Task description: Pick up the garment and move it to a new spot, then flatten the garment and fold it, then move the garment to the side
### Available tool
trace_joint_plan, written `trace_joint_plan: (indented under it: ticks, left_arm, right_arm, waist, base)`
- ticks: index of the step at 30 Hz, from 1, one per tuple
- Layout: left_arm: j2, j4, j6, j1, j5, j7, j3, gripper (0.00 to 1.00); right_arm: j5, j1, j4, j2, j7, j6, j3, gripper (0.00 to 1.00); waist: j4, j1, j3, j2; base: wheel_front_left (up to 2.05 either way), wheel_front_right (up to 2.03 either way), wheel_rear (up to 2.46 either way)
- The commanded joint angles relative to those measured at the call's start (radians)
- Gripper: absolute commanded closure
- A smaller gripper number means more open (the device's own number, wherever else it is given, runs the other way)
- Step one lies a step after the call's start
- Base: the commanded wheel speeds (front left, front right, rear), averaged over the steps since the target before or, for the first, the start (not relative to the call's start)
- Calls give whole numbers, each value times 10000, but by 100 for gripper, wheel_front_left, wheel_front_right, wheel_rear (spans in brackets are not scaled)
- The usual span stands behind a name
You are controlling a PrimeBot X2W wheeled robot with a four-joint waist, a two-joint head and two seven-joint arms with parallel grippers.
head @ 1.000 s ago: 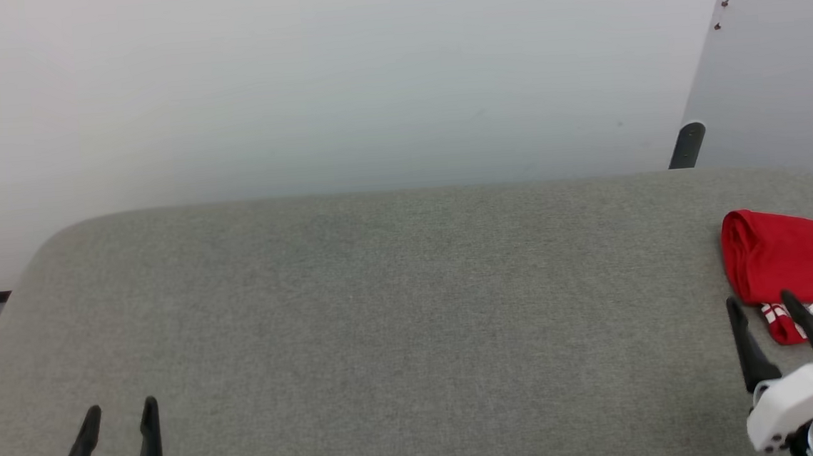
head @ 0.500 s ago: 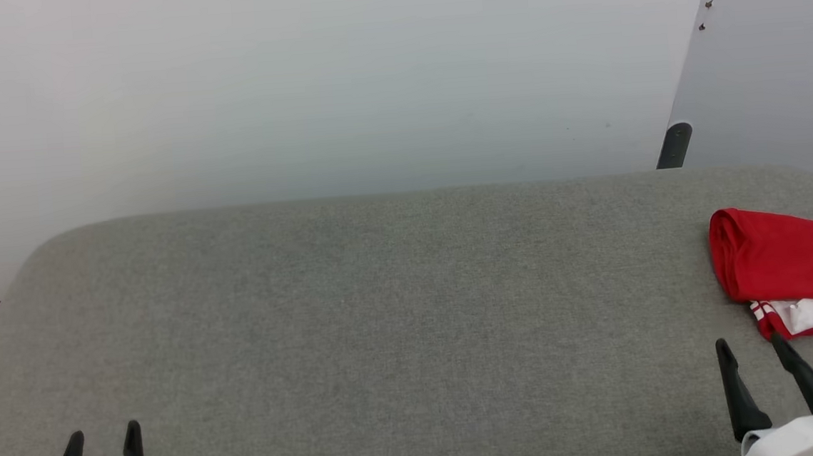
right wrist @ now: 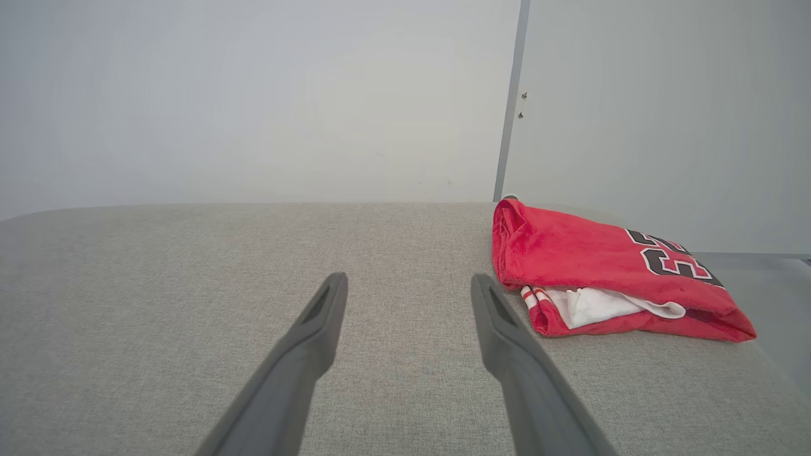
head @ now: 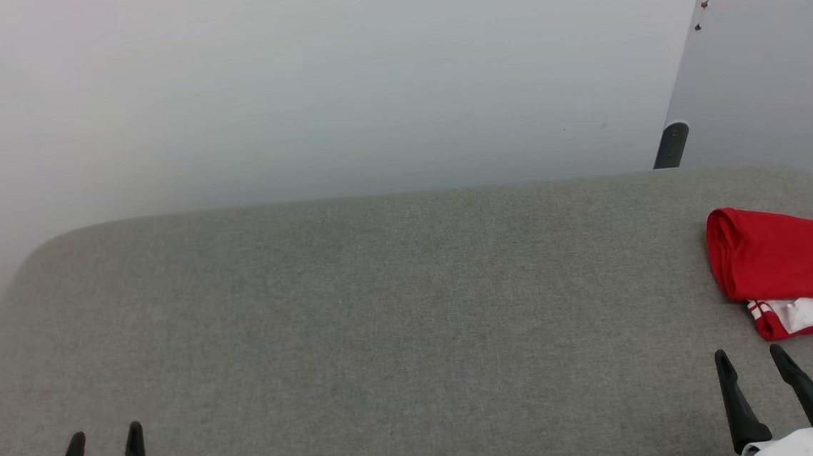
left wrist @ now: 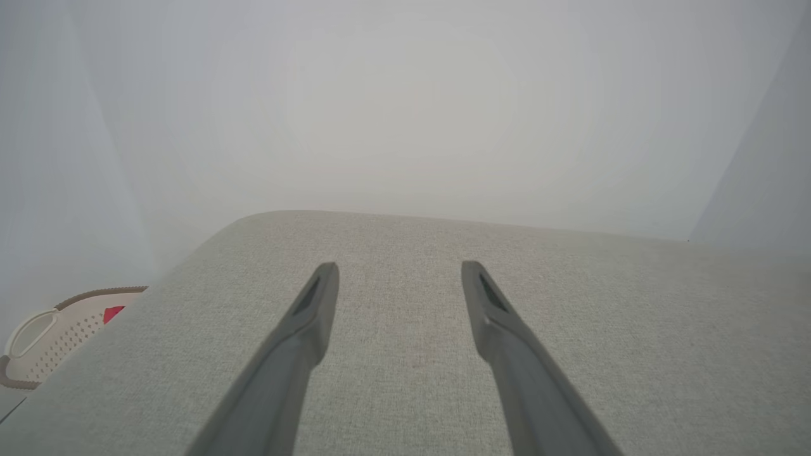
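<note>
- The table [head: 384, 315] is covered in grey woven fabric and has rounded far corners. It spans nearly the whole width of the head view.
- A plain pale wall [head: 296, 85] stands behind it. To the right, a grey panel [head: 775, 73] meets the wall at a slanted seam and carries two small screws [head: 701, 14].
- A dark post [head: 671, 145] rises just behind the table's far right edge.
- In the left wrist view, a cream perforated basket [left wrist: 57, 329] with a handle hole sits low, off the table's left end. A red item [left wrist: 113, 313] shows inside it; what it is cannot be told.
- The left gripper [head: 105, 433] is at the near left over bare table, released, with nothing between its spread fingers [left wrist: 317, 316].
- The garment [head: 781, 259] lies folded at the table's right end, red side up, with part of a black-and-white number on top. A white panel and striped trim poke out at its near edge [right wrist: 595, 304].
- The right gripper [head: 749, 354] is at the near right, released and empty. Its tips stop just short of the garment without touching it.
- A second ago the right gripper stood higher in the head view, with one finger in front of the striped trim. It has since drawn back clear of the garment.
- The left gripper has sunk lower in that view too.
- The camera has turned slightly, and the garment lies where it was on the table.
</note>
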State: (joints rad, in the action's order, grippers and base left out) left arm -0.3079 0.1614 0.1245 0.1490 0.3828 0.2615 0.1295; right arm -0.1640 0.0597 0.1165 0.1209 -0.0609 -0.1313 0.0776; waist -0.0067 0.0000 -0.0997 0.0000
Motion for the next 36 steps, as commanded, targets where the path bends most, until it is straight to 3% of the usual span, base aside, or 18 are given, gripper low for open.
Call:
trace_joint_plan:
  ticks: [1, 3, 4, 9, 36]
  left_arm:
    - [-1, -44, 67, 85, -72, 41, 0, 0]
    - [-19, -76, 73, 116, -172, 41, -27, 0]
    - [-1, -59, 4, 20, -168, 0, -21, 100]
    - [378, 364, -5, 151, -20, -112, -119, 100]
    - [1101, 507, 21, -793, 4103, -1328, -124, 100]
  right_arm:
    - [61, 88, -44, -32, 11, 11, -14, 0]
    - [48, 99, -61, -36, 21, 11, -3, 0]
    - [-1, 12, -23, -4, 2, 0, 0, 100]
    - [-169, 175, 457, -116, 47, 0, 22, 100]
    - [-4969, -476, 697, -310, 609, 2, 131, 100]
  waist:
    - [1, 0, 0, 0]
    - [6, 0, -2, 0]
    - [4, 0, -2, 0]
    - [3, 0, 5, 0]
    - [17, 0, 227, 0]
  base:
    - [0, 0, 0]
    - [0, 0, 0]
    - [0, 0, 0]
    - [0, 0, 0]
    - [0, 0, 0]
